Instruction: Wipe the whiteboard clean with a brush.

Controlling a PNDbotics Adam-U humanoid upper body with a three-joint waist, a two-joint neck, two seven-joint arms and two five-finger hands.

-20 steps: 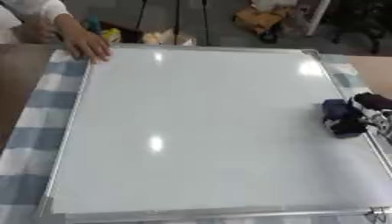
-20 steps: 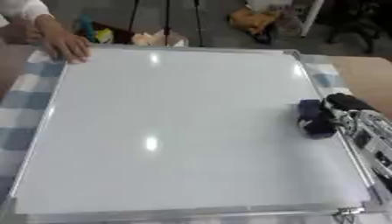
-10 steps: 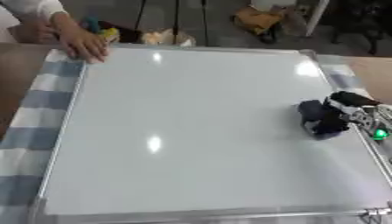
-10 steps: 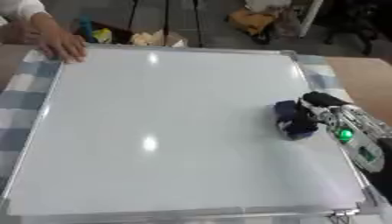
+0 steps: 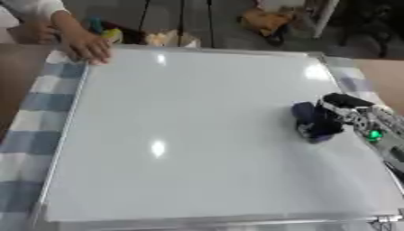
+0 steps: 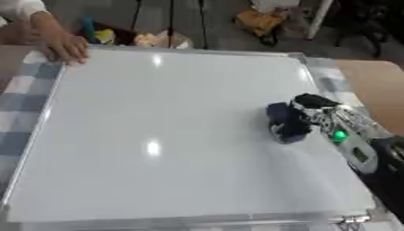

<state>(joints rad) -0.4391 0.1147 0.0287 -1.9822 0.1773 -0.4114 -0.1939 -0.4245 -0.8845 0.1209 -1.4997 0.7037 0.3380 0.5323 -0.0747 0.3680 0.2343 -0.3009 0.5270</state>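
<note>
I am holding the dark blue, blocky brush (image 5: 310,122) in the right robot hand (image 5: 353,118), whose black and silver fingers are curling round its right side and top, so the brush is pinned flat against the large white whiteboard with its silver frame (image 5: 197,135). The arm is coming in from about 4 o'clock, and the brush is sitting right of the board's centre, at roughly 3 o'clock, a little inside the right frame edge. I am keeping it pressed face-down because, as I judge it, only a flat contact will wipe anything. Its long axis seems to be running from 12 o'clock to 6 o'clock, broadside to a sweep toward 9 o'clock, though the blur is leaving its outline soft. At 11 o'clock a person's bare hand (image 5: 85,45) is resting on the board's far left corner, probably steadying it so it is not sliding on the blue and white checked cloth (image 5: 31,113) covering the bench. The board is looking clean already; I am seeing no marks. My left robot hand is not showing.
</note>
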